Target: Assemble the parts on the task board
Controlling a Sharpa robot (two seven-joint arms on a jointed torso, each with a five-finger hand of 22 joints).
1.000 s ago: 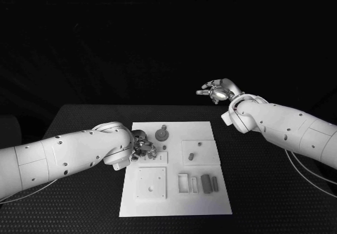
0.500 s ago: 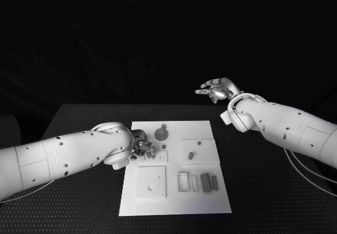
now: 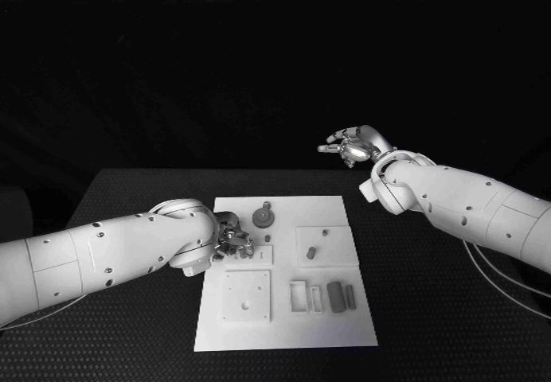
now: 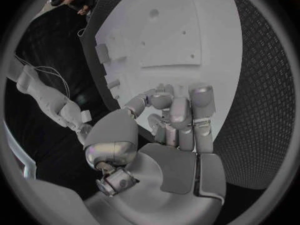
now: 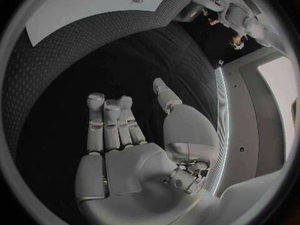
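Silver many-fingered left hand (image 4: 175,120) is hovering w/ fingers curled in, tips bunched over edge of white flat task board (image 4: 181,40), on black textured table (image 4: 262,95).

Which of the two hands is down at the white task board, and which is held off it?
The left hand is down at the white task board, fingers curled at its left edge. The right hand is raised beyond the board's far edge, holding nothing.
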